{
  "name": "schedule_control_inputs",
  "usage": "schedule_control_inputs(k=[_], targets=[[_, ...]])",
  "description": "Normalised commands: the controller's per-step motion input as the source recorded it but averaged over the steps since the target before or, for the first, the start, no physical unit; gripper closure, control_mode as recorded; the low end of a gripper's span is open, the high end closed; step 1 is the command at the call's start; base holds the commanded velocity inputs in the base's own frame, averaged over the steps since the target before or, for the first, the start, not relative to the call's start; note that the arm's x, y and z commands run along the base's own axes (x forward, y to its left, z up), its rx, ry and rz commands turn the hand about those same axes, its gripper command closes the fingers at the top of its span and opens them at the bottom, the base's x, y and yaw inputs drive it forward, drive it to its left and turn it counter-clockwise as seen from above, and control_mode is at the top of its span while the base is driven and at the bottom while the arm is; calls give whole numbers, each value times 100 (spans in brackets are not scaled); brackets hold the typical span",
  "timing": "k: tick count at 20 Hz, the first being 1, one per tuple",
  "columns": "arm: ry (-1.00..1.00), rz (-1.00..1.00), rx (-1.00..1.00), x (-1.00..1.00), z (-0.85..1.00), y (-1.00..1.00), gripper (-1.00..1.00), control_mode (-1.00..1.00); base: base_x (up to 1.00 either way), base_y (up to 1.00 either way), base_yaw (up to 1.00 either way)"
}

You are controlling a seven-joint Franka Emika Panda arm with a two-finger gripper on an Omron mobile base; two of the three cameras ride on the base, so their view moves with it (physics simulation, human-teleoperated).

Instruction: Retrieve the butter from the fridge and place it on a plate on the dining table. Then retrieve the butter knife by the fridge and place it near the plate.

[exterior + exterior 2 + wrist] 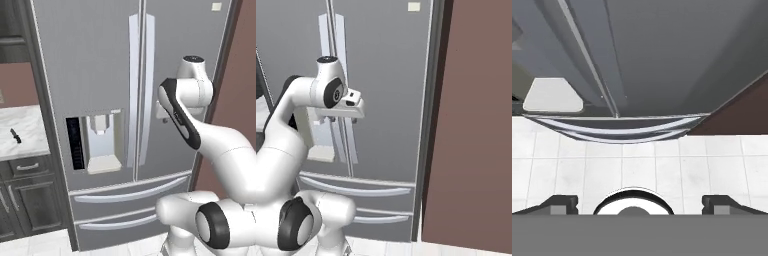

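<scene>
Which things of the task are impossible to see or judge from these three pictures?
- Butter: hidden behind the shut doors of the tall grey steel fridge.
- Small dark butter knife on the marble counter: too small to tell blade from handle.
- Gripper: fingertips cut by the hand view's bottom edge, standing wide apart.

A white marble counter (22, 131) stood left of the fridge (100, 75), above dark cabinets. The small dark butter knife (16, 135) lay directly on its top, about midway between back and front, near the fridge-side end.
</scene>
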Motion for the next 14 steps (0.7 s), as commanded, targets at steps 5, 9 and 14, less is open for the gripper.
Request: schedule_control_inputs(k=[5,9,14], targets=[[0,0,0,0,0,0,-100,100,-40,24,0],[0,0,0,0,0,0,-100,100,-29,28,0],[0,0,0,0,0,0,-100,100,-6,46,0]])
